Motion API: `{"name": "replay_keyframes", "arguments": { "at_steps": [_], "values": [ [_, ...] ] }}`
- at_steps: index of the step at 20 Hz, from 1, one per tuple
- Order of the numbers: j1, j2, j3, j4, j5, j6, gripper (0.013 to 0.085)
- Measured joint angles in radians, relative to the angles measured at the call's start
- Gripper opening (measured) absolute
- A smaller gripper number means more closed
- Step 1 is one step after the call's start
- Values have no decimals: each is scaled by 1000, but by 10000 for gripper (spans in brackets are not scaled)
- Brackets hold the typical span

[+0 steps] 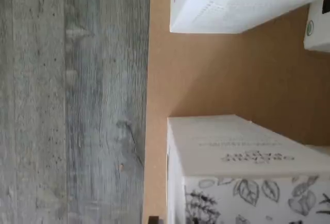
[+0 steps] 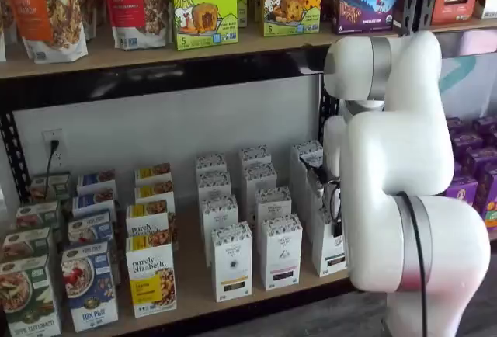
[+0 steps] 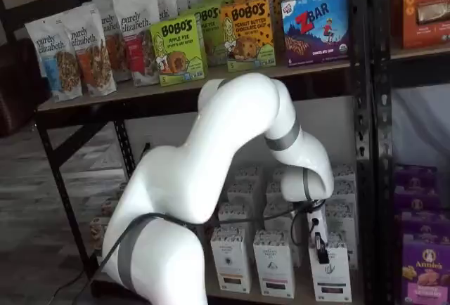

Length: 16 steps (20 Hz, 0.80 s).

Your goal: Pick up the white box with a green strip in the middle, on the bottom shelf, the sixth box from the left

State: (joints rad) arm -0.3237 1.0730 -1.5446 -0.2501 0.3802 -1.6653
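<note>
1. The box (image 3: pixel 330 271) is standing at the front edge of the surface (image 2: pixel 192 284), last in the front row of like cartons and nearest the black upright (image 3: pixel 365 178). This looks like a display layout, with faces forward and rows running back behind it, so the front carton can be reached without disturbing the others.
2. The cartons to the box's left (image 3: pixel 274 263) are standing slightly apart from it, leaving a gap that looks meant for a finger.
3. The arm (image 3: pixel 232 143) is bending low in front of the surface, its wrist pointing down right at the box's top front edge, apparently lining up a grasp.
4. One black finger (image 3: pixel 322 250) is showing against the box's upper face. I cannot tell whether the jaws are apart or clamped.
5. The wrist view is looking down past a speckled carton (image 1: pixel 247 167) onto bare board.
</note>
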Motion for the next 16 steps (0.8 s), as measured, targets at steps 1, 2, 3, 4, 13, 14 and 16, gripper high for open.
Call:
{"name": "replay_keyframes", "arguments": {
  "at_steps": [1, 2, 3, 4, 13, 14, 16],
  "values": [
    [0, -1, 1, -4, 2, 4, 690],
    [0, -2, 2, -5, 3, 5, 690],
    [0, -4, 4, -4, 3, 4, 650],
    [0, -6, 6, -2, 2, 2, 650],
    [1, -37, 54, -26, -16, 27, 530],
    [1, -43, 65, -31, -25, 32, 530],
    [1, -62, 101, -56, -46, 56, 530]
  ]
}}
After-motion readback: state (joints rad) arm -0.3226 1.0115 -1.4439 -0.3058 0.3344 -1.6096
